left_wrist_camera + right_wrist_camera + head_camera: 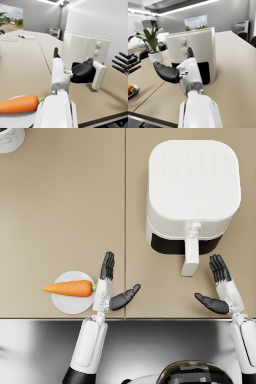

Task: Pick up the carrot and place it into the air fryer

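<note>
The orange tapered carrot (pixel 68 288) lies on its side on a small round white plate (pixel 65 307) near the front edge of the beige counter (pixel 60 203), its green stub end pointing toward the left hand (pixel 107 288). That hand sits just beside the stub, fingers spread apart and holding nothing. The right hand (pixel 221 290) hovers near the protruding drawer handle (pixel 190 255) of the white rounded-square air fryer (pixel 192 193), fingers likewise apart and empty.

The step in hand is judged to be the approach to the carrot. For a sound grasp:

1. Move the left hand sideways over the thick middle of the carrot, not the narrow tip.
2. Align the fingers across the long axis so they close on opposite flanks.
3. Descend without pressing the plate rim, which could tip or slide.
4. Close firmly; the smooth tapered body may roll.

The fryer drawer appears shut.
</note>
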Controlling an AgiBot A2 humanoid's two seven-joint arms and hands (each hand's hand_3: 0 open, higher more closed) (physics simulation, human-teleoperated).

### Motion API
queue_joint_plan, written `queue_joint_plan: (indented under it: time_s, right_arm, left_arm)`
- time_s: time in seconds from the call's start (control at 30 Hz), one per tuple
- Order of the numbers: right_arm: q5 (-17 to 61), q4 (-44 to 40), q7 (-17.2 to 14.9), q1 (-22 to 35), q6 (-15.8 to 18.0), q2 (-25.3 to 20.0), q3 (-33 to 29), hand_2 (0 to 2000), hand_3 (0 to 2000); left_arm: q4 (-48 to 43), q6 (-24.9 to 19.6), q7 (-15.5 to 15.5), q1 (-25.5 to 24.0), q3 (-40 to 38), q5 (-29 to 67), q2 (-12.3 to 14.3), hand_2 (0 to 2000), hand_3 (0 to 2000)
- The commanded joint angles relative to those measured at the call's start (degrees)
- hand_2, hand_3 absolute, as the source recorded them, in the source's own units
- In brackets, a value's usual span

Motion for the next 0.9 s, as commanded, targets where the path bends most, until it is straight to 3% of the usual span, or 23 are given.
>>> queue_joint_plan:
  time_s: [0.03, 0.13, 0.27, 0.4, 0.63, 0.9]
  right_arm:
    - [0.0, 0.0, 0.0, 0.0, 0.0, 0.0, 0.0, 0, 0]
    - [0.0, -0.9, 0.0, 0.1, 0.0, -0.1, 1.7, 0, 0]
    - [0.0, 3.5, 4.3, 5.8, -4.2, -3.7, -3.4, 0, 0]
    - [0.0, 4.0, 5.4, 3.9, -5.3, -3.4, -5.5, 0, 0]
    - [17.1, 1.7, 5.7, 5.9, -5.7, -5.2, -4.2, 0, 0]
    - [21.4, 1.1, 5.8, 5.0, -5.7, -5.8, -4.3, 0, 0]
  left_arm:
    - [0.0, 0.0, 0.0, 0.0, 0.0, 0.0, 0.0, 0, 0]
    - [0.9, 0.0, 0.0, 0.1, 1.7, 0.0, 0.1, 0, 0]
    - [-1.0, -4.3, -4.2, 0.0, -4.4, 0.0, 0.7, 0, 0]
    - [-0.9, -5.4, -5.4, -2.0, -6.0, 0.0, 0.7, 0, 0]
    - [-2.2, -5.7, -5.7, -3.3, -10.8, 17.8, 1.4, 0, 0]
    - [-3.6, -5.8, -5.8, -5.8, -16.4, 38.4, 2.1, 0, 0]
